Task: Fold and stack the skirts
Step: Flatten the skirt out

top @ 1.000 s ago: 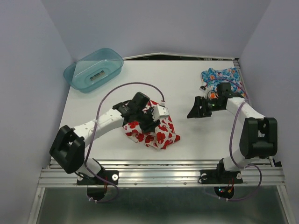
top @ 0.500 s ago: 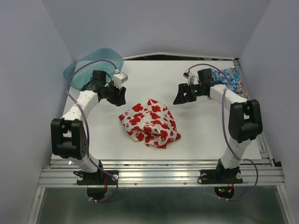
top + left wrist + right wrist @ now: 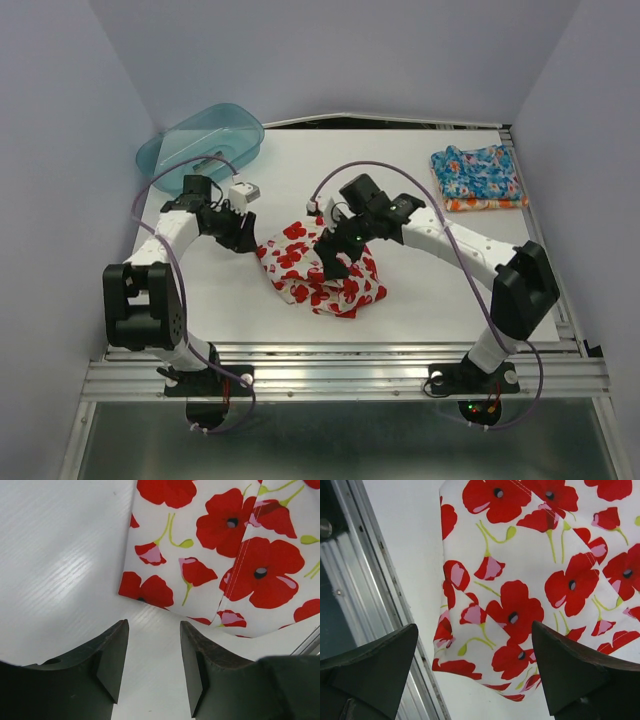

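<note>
Three skirts on your worktop (image 3: 430,290); teal tub (image 3: 200,148) at far-left corner. Mid-worktop: white poppy skirt (image 3: 345,285), loosely folded. Far right: blue floral skirt (image 3: 478,170) folded atop orange skirt (image 3: 487,204), only edge showing. Your right fingers (image 3: 375,660) spread wide over poppy skirt; left fingers (image 3: 112,657) parted, empty, just beside its left corner.

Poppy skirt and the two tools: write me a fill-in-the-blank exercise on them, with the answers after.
1. The poppy skirt is white with ____ flowers.
2. The right tool hangs over it with its jaws ____.
3. The left tool, over bare table beside the skirt's corner, grips ____.
4. The blue skirt lies at the table's far ____ corner.
Missing words: red; open; nothing; right.
</note>
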